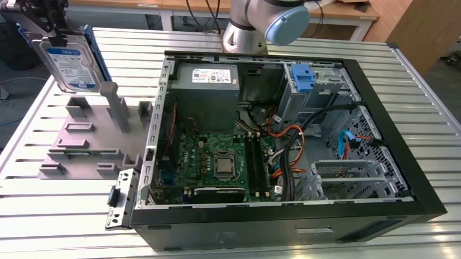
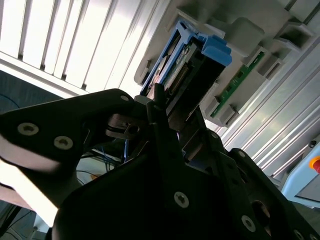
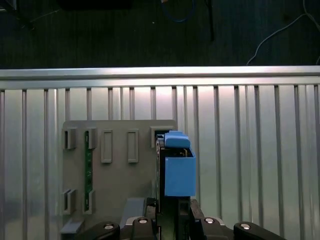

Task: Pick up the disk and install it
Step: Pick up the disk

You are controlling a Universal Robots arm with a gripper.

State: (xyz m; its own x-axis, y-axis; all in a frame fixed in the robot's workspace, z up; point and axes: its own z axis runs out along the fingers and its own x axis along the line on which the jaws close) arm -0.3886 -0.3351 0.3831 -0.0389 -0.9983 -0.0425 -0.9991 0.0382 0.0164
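At upper left of the exterior view, the black gripper (image 1: 51,28) clamps the silver-grey, blue-bracketed hard disk (image 1: 70,63) upright above the grey slotted holder (image 1: 75,143), apparently to clear its posts; the open black computer case (image 1: 403,162) stands at right.

Silver metal disk (image 1: 68,63) — blue plastic bracket (image 3: 179,175), ribbed brushed-metal table (image 1: 58,210), matt grey plastic fixture (image 1: 79,143)

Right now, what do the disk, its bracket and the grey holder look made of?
The disk: probably metal, silver-grey sheen on its casing. Its bracket: plastic, uniform matte blue with moulded edges. The grey holder: likely plastic, dull even grey, blocky slots.
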